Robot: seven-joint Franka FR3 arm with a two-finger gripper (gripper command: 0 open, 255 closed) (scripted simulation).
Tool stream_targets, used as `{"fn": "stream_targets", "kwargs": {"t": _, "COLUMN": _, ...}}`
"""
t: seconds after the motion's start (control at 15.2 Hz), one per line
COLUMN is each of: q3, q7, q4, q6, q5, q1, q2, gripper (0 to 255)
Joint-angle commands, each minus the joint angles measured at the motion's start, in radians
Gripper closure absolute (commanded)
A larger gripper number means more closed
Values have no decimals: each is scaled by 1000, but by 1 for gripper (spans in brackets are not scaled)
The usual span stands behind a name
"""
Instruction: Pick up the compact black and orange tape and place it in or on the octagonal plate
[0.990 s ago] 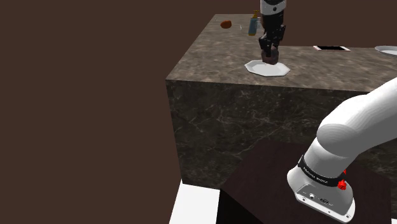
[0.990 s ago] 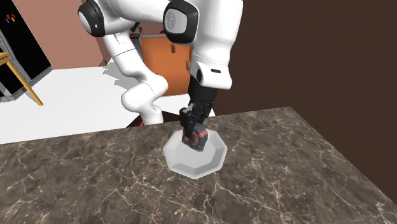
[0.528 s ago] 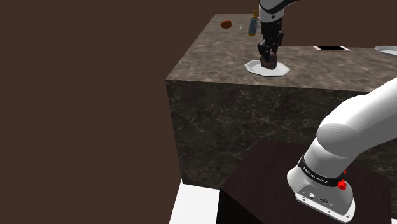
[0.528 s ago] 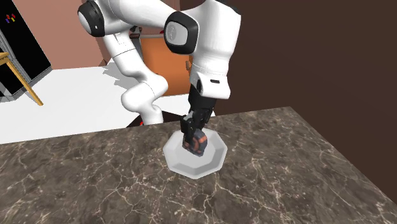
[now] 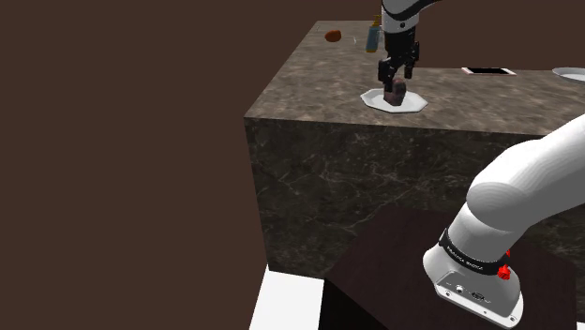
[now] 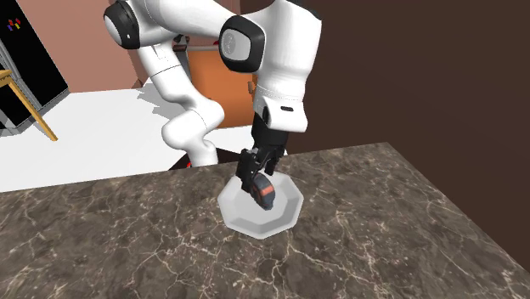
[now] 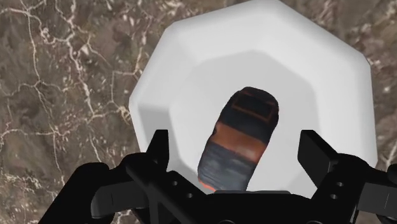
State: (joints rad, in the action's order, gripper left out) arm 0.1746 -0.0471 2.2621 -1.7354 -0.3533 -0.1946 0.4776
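Observation:
The black and orange tape point(image 7: 242, 137) lies in the middle of the white octagonal plate point(image 7: 191, 57) on the dark marble counter. My gripper point(image 7: 235, 140) hangs just above it, open, with its fingers point(image 7: 159, 146) standing apart on either side of the tape and not touching it. From the second exterior view the tape point(image 6: 264, 194) rests tilted on the plate point(image 6: 280, 221) right under the gripper point(image 6: 257, 178). In the shoulder view the gripper point(image 5: 396, 82) stands over the tape point(image 5: 397, 94) and plate point(image 5: 415, 101) near the counter's front edge.
Behind the plate stand a small bottle point(image 5: 373, 37) and a brown object point(image 5: 333, 37). A flat black-and-white item point(image 5: 487, 70) and a white dish point(image 5: 570, 72) lie toward the shoulder view's right. The counter drops off steeply close to the plate.
The gripper lowered the tape onto the plate, then its fingers spread apart and let go of it. The tape now rests on the plate.

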Motion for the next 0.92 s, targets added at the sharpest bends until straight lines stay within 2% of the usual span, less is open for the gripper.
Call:
{"fn": "stream_targets", "kwargs": {"t": 0.0, "q3": 0, "q7": 0, "q4": 0, "q6": 0, "q5": 0, "q1": 0, "q2": 0, "gripper": 0}}
{"fn": "stream_targets", "kwargs": {"t": 0.07, "q3": 0, "q7": 0, "q4": 0, "q6": 0, "q5": 0, "q1": 0, "q2": 0, "gripper": 0}}
{"fn": "stream_targets", "kwargs": {"t": 0.33, "q3": -29, "q7": -7, "q4": -132, "q6": 122, "q5": 22, "q1": 12, "q2": -14, "gripper": 0}}
{"fn": "stream_targets", "kwargs": {"t": 0.86, "q3": -29, "q7": -7, "q4": -132, "q6": 122, "q5": 22, "q1": 12, "q2": -14, "gripper": 0}}
